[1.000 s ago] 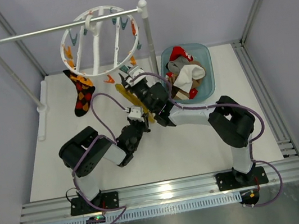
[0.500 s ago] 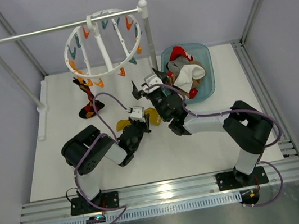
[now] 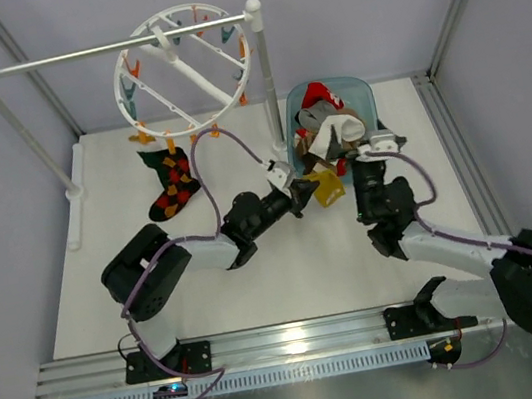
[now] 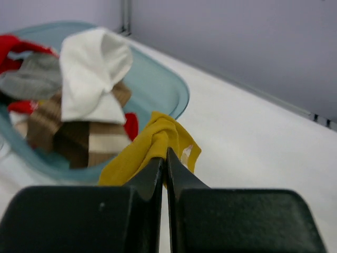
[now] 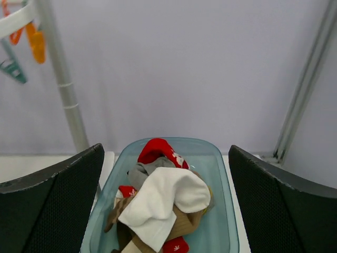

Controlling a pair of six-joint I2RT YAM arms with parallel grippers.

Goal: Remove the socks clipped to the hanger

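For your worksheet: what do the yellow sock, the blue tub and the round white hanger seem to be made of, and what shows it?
Yellow sock: soft knitted fabric, matt; it folds and droops limply.
Tub: likely plastic, see-through blue, smooth with a slight sheen.
Hanger: probably moulded plastic, white and smooth, with a thin stiff ring and spokes.

1 white round plastic wheel-shaped hanger (image 3: 180, 68); 1 straight white rail stand (image 3: 42, 62) w/ 2 posts; 1 translucent teal plastic tub (image 3: 363, 98); 1 white table (image 3: 288, 277); 2 black hands: left hand (image 3: 303, 191), right hand (image 3: 371, 145); socks: 1 dark argyle sock (image 3: 174, 181), 1 yellow sock (image 4: 155, 142), 1 plain white sock (image 5: 163, 203), 1 brown-striped sock (image 4: 79, 137); red & grey pieces in tub, no. unclear; small orange/teal clips (image 5: 36, 46), too many to count.
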